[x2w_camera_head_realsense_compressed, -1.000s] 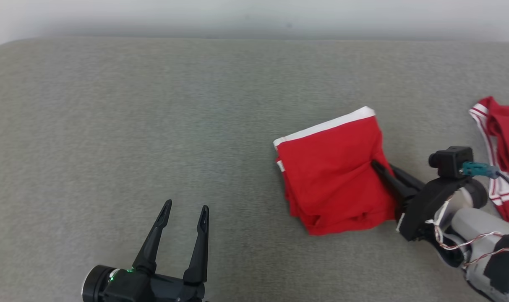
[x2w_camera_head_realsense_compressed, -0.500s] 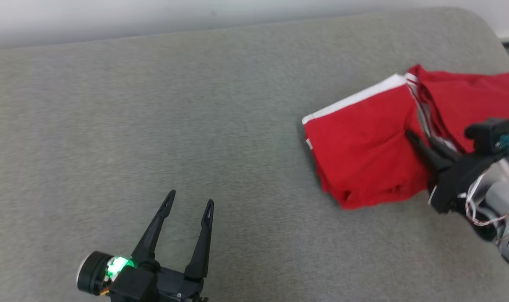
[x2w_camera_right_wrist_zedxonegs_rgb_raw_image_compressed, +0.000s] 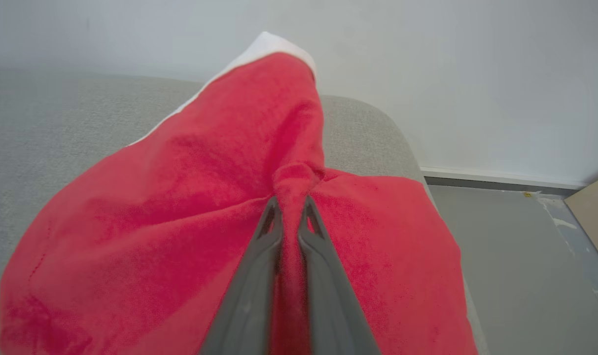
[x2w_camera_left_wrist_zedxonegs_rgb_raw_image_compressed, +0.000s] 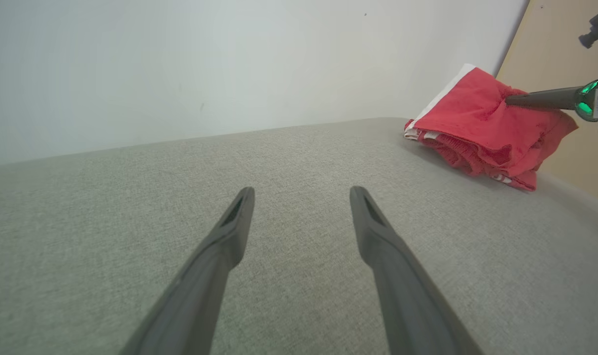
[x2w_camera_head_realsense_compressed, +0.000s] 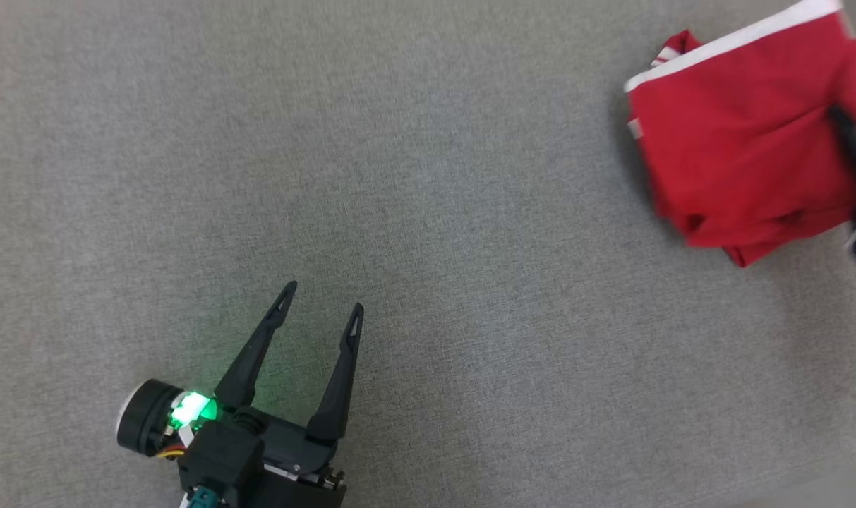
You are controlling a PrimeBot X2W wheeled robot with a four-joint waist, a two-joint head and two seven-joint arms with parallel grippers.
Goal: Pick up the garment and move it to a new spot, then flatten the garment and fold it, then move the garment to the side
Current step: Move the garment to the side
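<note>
Grey fabric surface, red garment tight in right gripper

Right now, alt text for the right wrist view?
The right gripper is shut on a pinched fold of a red garment with a white band, draped over a grey padded surface. A pale wall and grey floor lie beyond.

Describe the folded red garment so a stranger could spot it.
On the grey cushion, look toward the robot's right. The garment there is a folded red bundle pinched by the right gripper. One broad white band along its far edge sets it apart from the thin-striped red cloth behind it.
</note>
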